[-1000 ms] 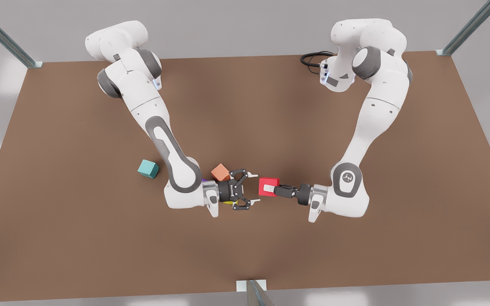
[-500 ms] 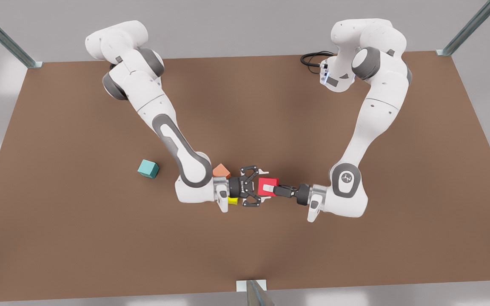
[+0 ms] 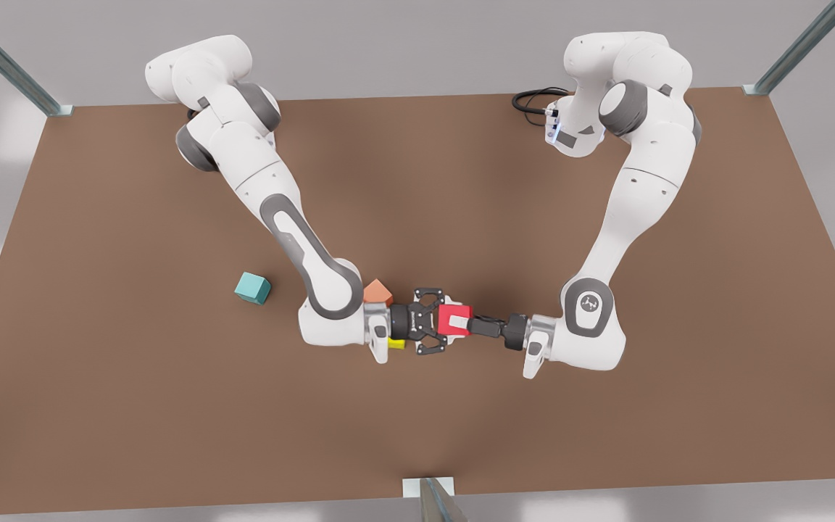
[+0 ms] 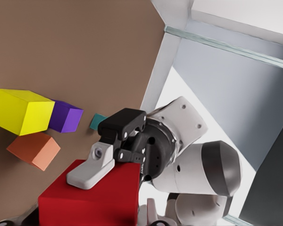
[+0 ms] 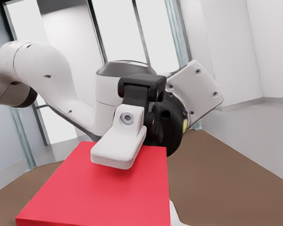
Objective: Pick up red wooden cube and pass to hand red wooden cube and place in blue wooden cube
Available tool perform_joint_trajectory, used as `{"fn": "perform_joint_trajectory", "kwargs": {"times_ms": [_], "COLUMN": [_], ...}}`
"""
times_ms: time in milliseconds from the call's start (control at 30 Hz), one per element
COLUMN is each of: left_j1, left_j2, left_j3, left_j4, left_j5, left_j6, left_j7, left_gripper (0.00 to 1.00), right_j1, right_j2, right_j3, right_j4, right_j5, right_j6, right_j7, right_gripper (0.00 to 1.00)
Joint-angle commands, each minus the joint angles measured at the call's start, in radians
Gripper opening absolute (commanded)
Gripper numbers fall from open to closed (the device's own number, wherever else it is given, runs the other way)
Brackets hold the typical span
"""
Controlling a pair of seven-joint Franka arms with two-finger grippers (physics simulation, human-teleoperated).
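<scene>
The left gripper (image 3: 470,324) is reaching in from the front view's right and is squeezing the red wooden cube (image 3: 455,319). It is holding it in the air above the middle of the desk (image 3: 461,181), nearer the front edge. The right gripper (image 3: 443,321) is closing on the cube too, its fingers (image 4: 90,168) touching it. The blue wooden cube (image 3: 252,288) is sitting alone toward the front view's left edge, with bare desk around it. An orange cube (image 3: 377,292) and a yellow cube (image 3: 396,343) are sitting under the right arm's wrist.
</scene>
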Motion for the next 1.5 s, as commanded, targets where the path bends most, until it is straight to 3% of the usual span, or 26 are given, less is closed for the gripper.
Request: {"fn": "perform_joint_trajectory", "kwargs": {"times_ms": [0,100,167,267,300,367,433,500,533,567,600,700,833,1267,1300,1333,1467], "left_j1": [0.0,0.025,0.075,0.204,0.221,0.209,0.218,0.224,0.218,0.051,-0.002,-0.011,-0.005,-0.005,-0.002,-0.003,-0.005], "left_j2": [-0.002,-0.009,-0.018,-0.032,-0.106,-0.278,-0.407,-0.469,-0.575,-0.777,-0.805,-0.778,-0.781,-0.778,-0.778,-0.778,-0.778], "left_j3": [-0.001,-0.001,-0.002,-0.005,-0.002,-0.018,-0.024,-0.021,0.062,0.394,0.467,0.455,0.42,0.418,0.418,0.418,0.418], "left_j4": [0.0,0.0,0.004,0.019,0.053,0.054,0.056,0.057,-0.018,-0.291,-0.316,-0.285,-0.277,-0.279,-0.279,-0.28,-0.28], "left_j5": [0.002,0.015,0.056,0.16,0.336,0.932,1.272,1.325,1.316,1.092,1.073,1.099,1.096,1.091,1.091,1.091,1.092], "left_j6": [0.0,-0.009,-0.054,-0.228,-0.274,-0.437,-0.48,-0.558,-0.479,-0.289,-0.304,-0.314,-0.318,-0.344,-0.344,-0.344,-0.344], "left_j7": [0.011,0.011,0.002,-0.009,-0.07,-0.144,-0.145,-0.203,-0.188,0.0,0.019,-0.032,-0.03,-0.036,-0.038,-0.038,-0.036], "left_gripper": [1.0,1.0,1.0,1.0,1.0,1.0,1.0,1.0,1.0,1.0,1.0,1.0,1.0,1.0,1.0,1.0,1.0], "right_j1": [-0.002,-0.036,-0.112,-0.232,-0.23,-0.229,-0.22,-0.217,-0.215,-0.215,-0.217,-0.217,-0.224,-0.215,-0.215,-0.215,-0.215], "right_j2": [-0.002,-0.02,-0.032,-0.117,-0.163,-0.196,-0.238,-0.313,-0.394,-0.469,-0.517,-0.632,-0.732,-0.785,-0.784,-0.782,-0.778], "right_j3": [0.0,-0.082,-0.138,-0.148,-0.167,-0.173,-0.188,-0.24,-0.254,-0.259,-0.259,-0.26,-0.265,-0.263,-0.262,-0.262,-0.262], "right_j4": [0.001,0.004,-0.004,-0.013,-0.019,-0.036,-0.098,-0.239,-0.386,-0.528,-0.61,-0.843,-1.001,-1.17,-1.17,-1.17,-1.17], "right_j5": [0.003,-0.114,-0.393,-0.874,-1.054,-1.342,-1.496,-1.511,-1.519,-1.522,-1.539,-1.58,-1.652,-1.695,-1.695,-1.694,-1.692], "right_j6": [-0.002,-0.085,-0.191,-0.262,-0.262,-0.26,-0.26,-0.24,-0.154,-0.073,-0.048,0.071,0.091,0.2,0.2,0.202,0.2], "right_j7": [-0.033,-0.019,-0.004,0.014,0.088,0.174,0.182,0.182,0.183,0.215,0.224,0.223,0.223,0.224,0.226,0.226,0.226], "right_gripper": [0.53,0.54,0.54,0.54,0.54,0.54,0.54,0.54,0.54,0.54,0.54,0.54,0.54,0.55,0.68,1.0,1.0]}}
